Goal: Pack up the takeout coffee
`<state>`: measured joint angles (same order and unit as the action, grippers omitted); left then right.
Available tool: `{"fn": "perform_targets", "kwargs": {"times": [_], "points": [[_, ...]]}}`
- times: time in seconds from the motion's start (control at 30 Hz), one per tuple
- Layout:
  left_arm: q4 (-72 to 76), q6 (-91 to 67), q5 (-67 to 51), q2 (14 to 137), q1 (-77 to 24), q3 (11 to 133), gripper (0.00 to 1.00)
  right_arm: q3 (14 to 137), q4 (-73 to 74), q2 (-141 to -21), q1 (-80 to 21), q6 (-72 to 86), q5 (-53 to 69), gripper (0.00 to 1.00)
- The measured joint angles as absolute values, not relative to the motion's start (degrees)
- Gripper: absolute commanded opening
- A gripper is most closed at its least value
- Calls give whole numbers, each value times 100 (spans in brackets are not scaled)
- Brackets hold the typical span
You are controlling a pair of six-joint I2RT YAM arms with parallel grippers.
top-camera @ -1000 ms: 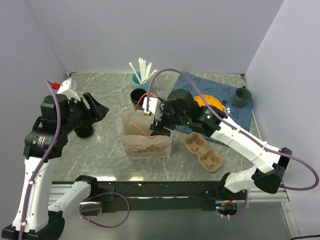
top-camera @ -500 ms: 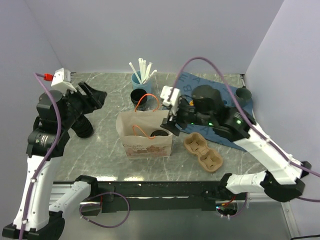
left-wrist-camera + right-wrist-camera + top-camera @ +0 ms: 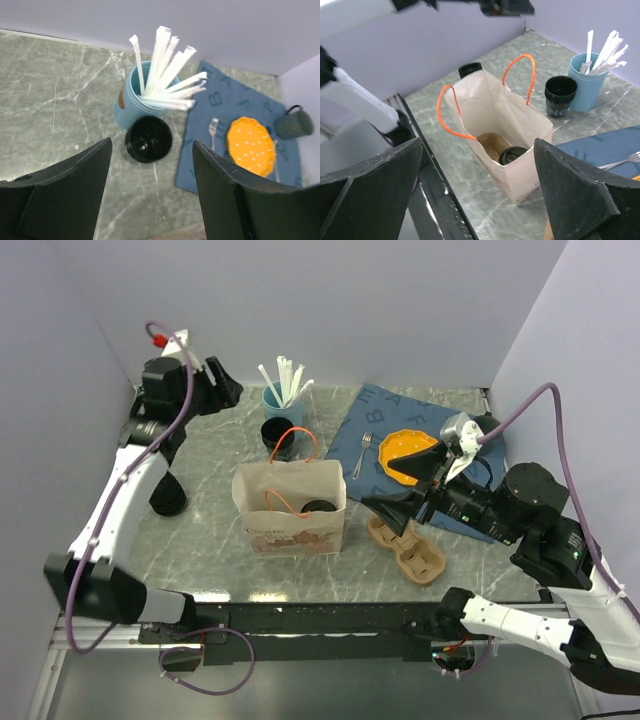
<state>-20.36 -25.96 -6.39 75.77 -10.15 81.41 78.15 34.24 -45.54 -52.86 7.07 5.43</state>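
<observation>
Leftmost, the left claw (image 3: 226, 392): hung high over the back-left corner of the grey marbled desk (image 3: 205, 465), jaws apart with nothing between them.
Dark round object (image 3: 168, 498): stood on the desk left of the bag; too dark to identify.
Light-blue cup (image 3: 275, 400): upright at the back, full of white wrapped straws.
Lidless black cup (image 3: 276, 432): stood just in front of the straw cup, touching it or nearly so, and outside the bag.
Brown paper bag (image 3: 290, 525): a bag with orange cord handles, upright mid-desk with its mouth open.
Takeout coffee (image 3: 512, 155): the small black disposable cup with a black plastic lid sat at the bottom of the bag toward its right end, lid up and apparently upright.
Pulp cup carrier (image 3: 405, 545): brown, lay just right of the bag with both wells bare.
Blue lettered cloth (image 3: 372, 425): spread at the back right, carrying a fork (image 3: 362, 452) and an orange dotted plate (image 3: 400, 448); a grey-green mug (image 3: 292, 125) stood at its far corner.
Right claw (image 3: 388, 483): hung above the carrier, right of the bag and apart from it, jaws spread wide and holding nothing.
Step in hand: the coffee looked packed, so this seemed to be the closing stage.
Next move: probably only to bring both arms clear without catching the bag's handles or tipping the bag, and to leave the lidless cup alone.
</observation>
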Motion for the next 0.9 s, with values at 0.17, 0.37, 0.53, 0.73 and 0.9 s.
{"fn": "perform_targets", "kwargs": {"times": [0.17, 0.37, 0.53, 0.73, 0.9], "points": [[-1629, -2366, -666, 8724, -1013, 8650, 70, 7760, 3402, -4556, -5286, 982, 473, 100], [-1194, -2349, -836, 10488, -961, 9939, 65, 7811, 3548, -4882, -5286, 1111, 222, 100], [-897, -2436, -1155, 11843, -904, 10982, 62, 7988, 3695, -5196, -5286, 1085, -180, 100], [-794, -2582, -1269, 12549, -880, 11222, 54, 8147, 3822, -5419, -5286, 991, -582, 100], [-637, -2703, -1470, 12814, -854, 11343, 21, 8241, 3819, -5579, -5286, 913, -744, 100]]}}
